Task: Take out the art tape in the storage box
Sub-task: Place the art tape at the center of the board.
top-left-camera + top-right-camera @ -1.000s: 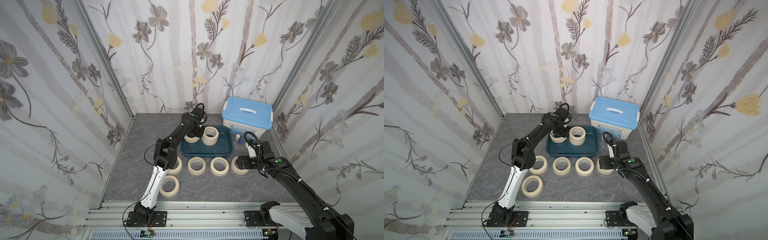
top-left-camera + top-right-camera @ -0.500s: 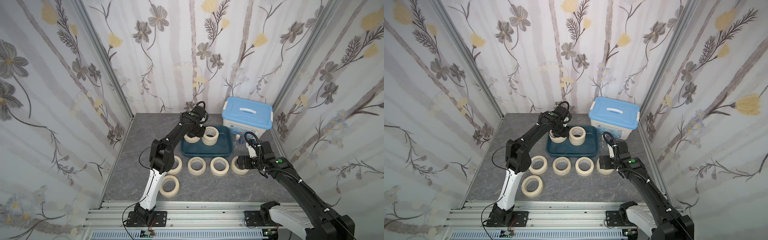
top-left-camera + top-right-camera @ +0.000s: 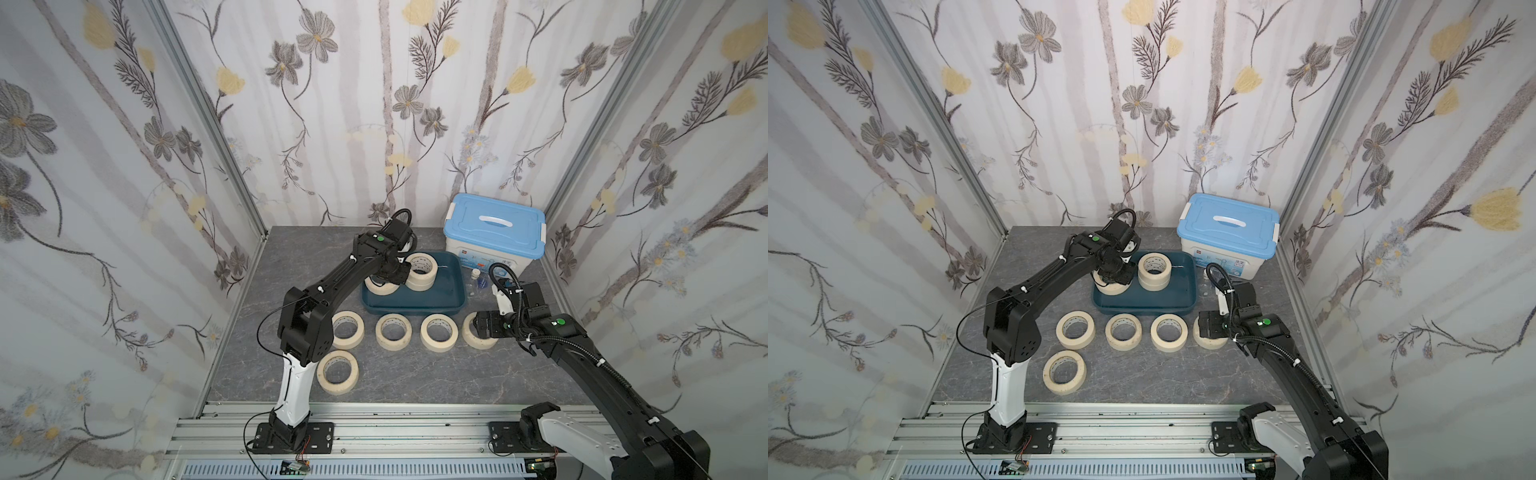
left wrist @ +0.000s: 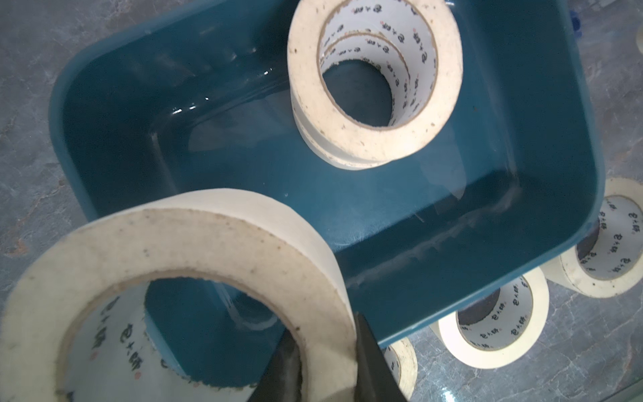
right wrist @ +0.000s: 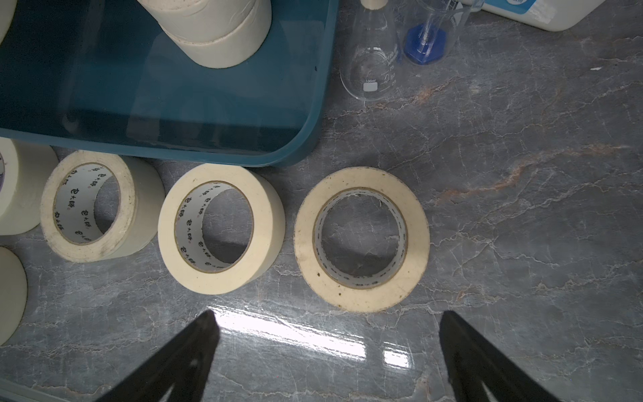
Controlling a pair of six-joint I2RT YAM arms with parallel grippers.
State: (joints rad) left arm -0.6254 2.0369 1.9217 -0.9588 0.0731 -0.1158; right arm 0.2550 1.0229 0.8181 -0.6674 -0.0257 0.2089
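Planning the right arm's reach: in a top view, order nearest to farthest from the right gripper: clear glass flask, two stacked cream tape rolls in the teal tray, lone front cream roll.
From the right gripper in a top view:
1. Clear glass flask, just behind it.
2. Stacked cream tape rolls, in the teal tray, back left.
3. Lone cream roll, front left.

"100ml" is seen printed on a glass flask [image 5: 370, 52]; characters repeated inside the art tape [image 5: 167, 229] remain undeciphered.

Storage box [image 3: 436, 297]: we see stacked rolls [image 3: 419, 284] inside — another roll [image 4: 215, 240] left of them.
Surface [image 3: 415, 374]: row of four rolls [image 3: 393, 345] before the box.
Bin [image 3: 494, 224]: behind it, rightward.
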